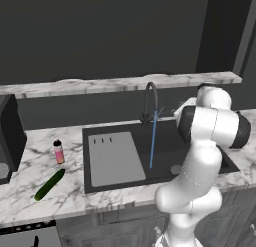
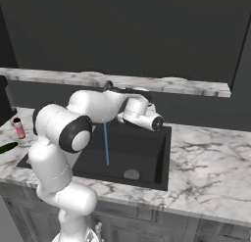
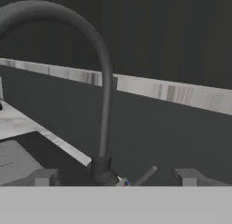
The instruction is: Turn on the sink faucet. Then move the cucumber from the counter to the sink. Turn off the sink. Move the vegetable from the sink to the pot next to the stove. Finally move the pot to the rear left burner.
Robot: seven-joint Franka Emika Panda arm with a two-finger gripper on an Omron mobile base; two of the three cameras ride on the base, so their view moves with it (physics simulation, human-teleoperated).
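One cucumber [image 1: 49, 185] lies flat on the counter [image 1: 30, 201] at about eight o'clock from the sink [image 1: 165, 156] — likely stiff, light, smooth and prone to rolling, so you should pinch it mid-length — while your gripper [image 3: 117, 182] is spread wide, empty, by the running faucet [image 1: 150, 102].

Pink bottle [image 1: 59, 152] with black cap upright at left; marble ledge [image 1: 120, 83] along dark back wall.
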